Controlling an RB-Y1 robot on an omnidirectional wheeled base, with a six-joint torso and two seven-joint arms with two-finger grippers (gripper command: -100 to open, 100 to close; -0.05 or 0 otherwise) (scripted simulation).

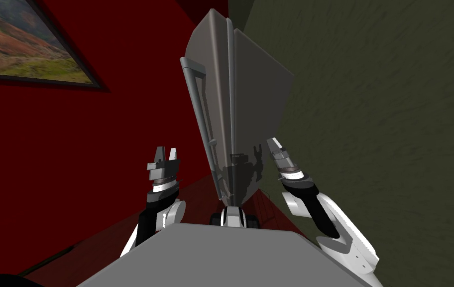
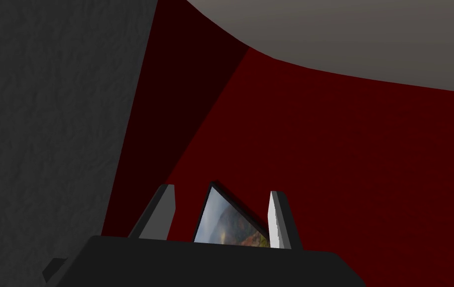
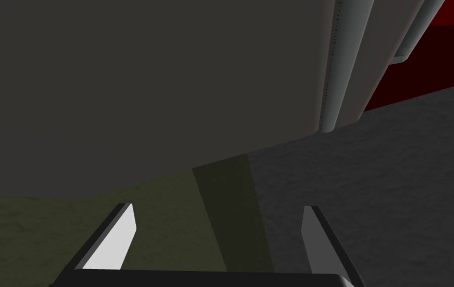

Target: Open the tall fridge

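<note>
Tall fridge [image 1: 256, 99] dead ahead: smooth grey slab with a long rounded bar handle [image 1: 196, 104] down its left front edge. My right gripper [image 3: 218, 209], fingers wide and empty, is beside the flat side panel, with a rough olive wall [image 1: 395, 124] close on the other side. Left gripper [image 1: 167, 149] is left of the handle, wide, not touching it.

Floor [image 1: 198, 202]: dark red, narrow strip visible. Standing on it: one tall grey fridge [image 1: 221, 99], upright, where the red wall [image 1: 96, 149] meets the olive wall [image 1: 395, 124].
</note>
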